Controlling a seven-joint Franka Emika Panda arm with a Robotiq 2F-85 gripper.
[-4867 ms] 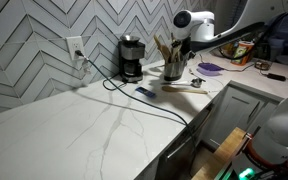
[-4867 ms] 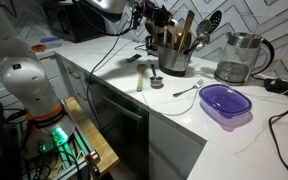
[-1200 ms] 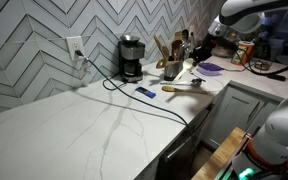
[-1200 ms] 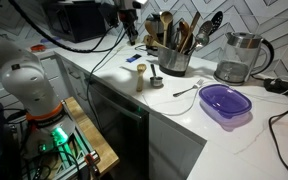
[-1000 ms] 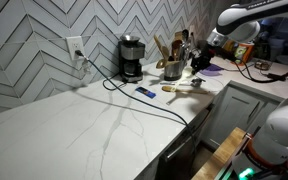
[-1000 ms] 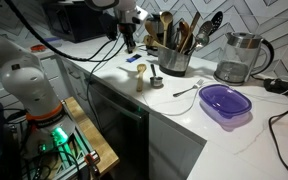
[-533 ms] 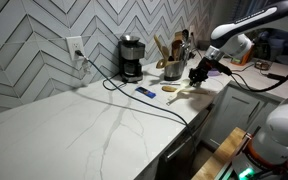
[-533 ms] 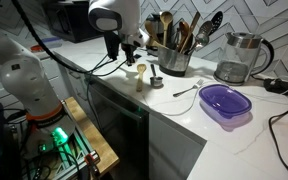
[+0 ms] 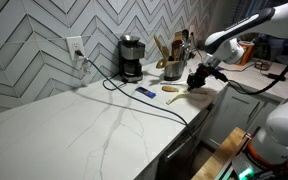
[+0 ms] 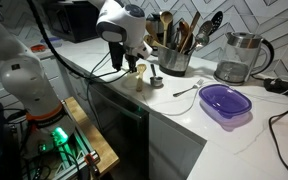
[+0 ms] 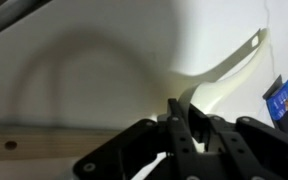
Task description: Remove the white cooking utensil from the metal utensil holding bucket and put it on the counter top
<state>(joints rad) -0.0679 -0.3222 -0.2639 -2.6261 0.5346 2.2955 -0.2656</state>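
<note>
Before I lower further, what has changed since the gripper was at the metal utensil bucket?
The gripper swung from the metal utensil bucket down to the white counter, shut on the white slotted cooking utensil. The wooden utensil, purple bowl and glass kettle stayed put.

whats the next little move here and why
Probably open the gripper and release. Its fingers look pinched on the white utensil, which already seems to touch the counter top at one end, away from the metal bucket.
</note>
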